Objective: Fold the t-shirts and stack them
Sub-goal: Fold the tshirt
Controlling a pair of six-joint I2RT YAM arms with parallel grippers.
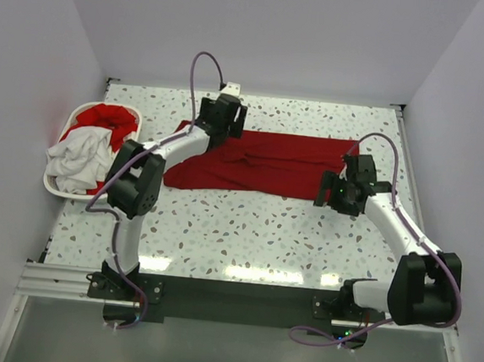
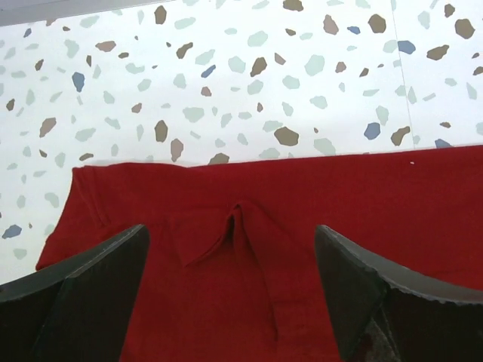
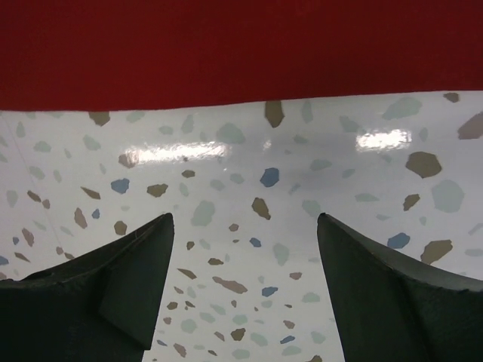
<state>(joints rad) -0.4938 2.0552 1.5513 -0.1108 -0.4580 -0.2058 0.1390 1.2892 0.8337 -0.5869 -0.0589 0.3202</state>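
A deep red t-shirt [image 1: 265, 162] lies folded into a long strip across the back middle of the terrazzo table. My left gripper [image 1: 222, 116] hovers open over its far left part; in the left wrist view the red cloth [image 2: 249, 249] with a small raised fold lies between the open fingers [image 2: 90, 294]. My right gripper [image 1: 343, 186] is open and empty just off the shirt's right near edge; the right wrist view shows bare table between the fingers [image 3: 128, 279] and the shirt's edge [image 3: 241, 53] beyond. Another red shirt [image 1: 107, 120] and a white shirt [image 1: 79, 157] lie in the basket.
A white plastic laundry basket [image 1: 52, 186] stands at the table's left edge. White walls close in the left, back and right sides. The arm bases sit on a black rail [image 1: 232, 299] at the near edge.
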